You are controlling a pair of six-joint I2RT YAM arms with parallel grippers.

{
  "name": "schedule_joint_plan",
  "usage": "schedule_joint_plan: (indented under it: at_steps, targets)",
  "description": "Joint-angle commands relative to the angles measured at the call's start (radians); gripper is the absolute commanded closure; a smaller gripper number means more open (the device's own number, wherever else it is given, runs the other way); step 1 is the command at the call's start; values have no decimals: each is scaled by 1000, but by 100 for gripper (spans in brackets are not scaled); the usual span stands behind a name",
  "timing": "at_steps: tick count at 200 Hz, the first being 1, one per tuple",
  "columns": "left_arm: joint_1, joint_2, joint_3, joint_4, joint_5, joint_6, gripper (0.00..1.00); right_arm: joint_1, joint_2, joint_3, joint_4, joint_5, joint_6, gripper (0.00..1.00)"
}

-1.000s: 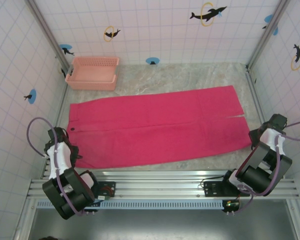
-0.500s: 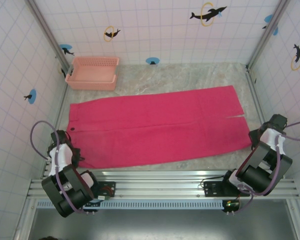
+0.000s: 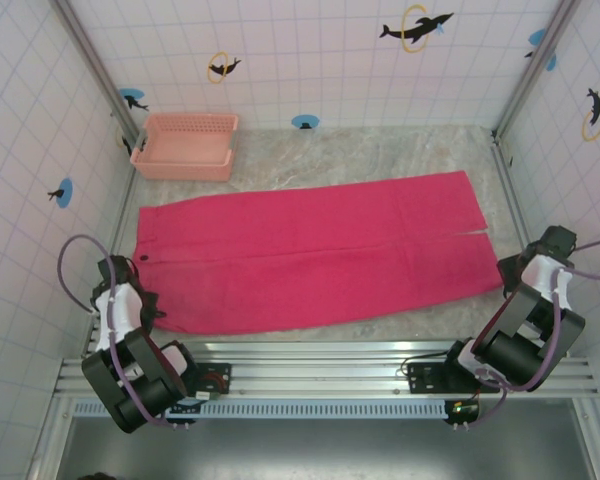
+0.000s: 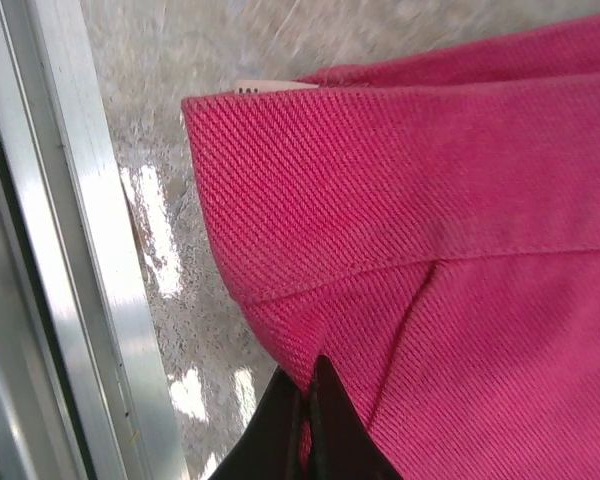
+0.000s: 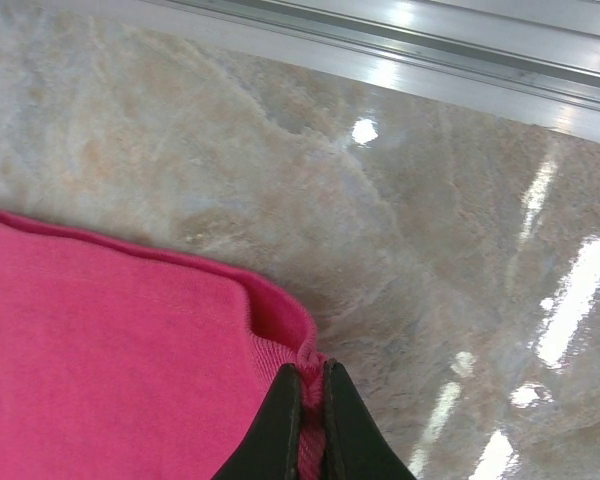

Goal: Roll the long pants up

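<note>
Concealed: in the top view, both arms' fingertips are tucked beneath their own wrists, and the wrist views cut the cloth off at the frame edges.
Task item: long pants [image 3: 310, 255], spread flat across mid-frame on the marble table [image 3: 380, 150], waist left, hems right.
Nearby: basket [image 3: 185, 147], upper left against the wall, apart from the cloth; aluminium rail [image 4: 70, 250], beside the waist corner.
Arms: left gripper [image 4: 306, 395], low at lower left, fingers pressed together on the waist's near corner; right gripper [image 5: 311, 390], low at lower right, fingers pinched on the hem corner.
</note>
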Motion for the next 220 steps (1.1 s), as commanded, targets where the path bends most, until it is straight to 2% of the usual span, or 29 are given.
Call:
schedule_joint_plan:
  at_steps: [1, 30, 69, 132, 220]
  targets:
    - [9, 14, 151, -42, -60, 70, 100, 6, 8, 76, 37, -14, 18, 100]
    - [9, 71, 290, -79, -68, 111, 100, 4, 39, 141, 65, -36, 46, 100]
    - [3, 130, 393, -64, -50, 91, 100, 40, 114, 232, 157, -61, 89, 100]
    - [-176, 349, 652, -58, -152, 59, 100, 152, 315, 448, 264, -44, 150, 100]
    - [-224, 584, 869, -42, -181, 6, 100, 240, 522, 682, 300, 8, 167, 100]
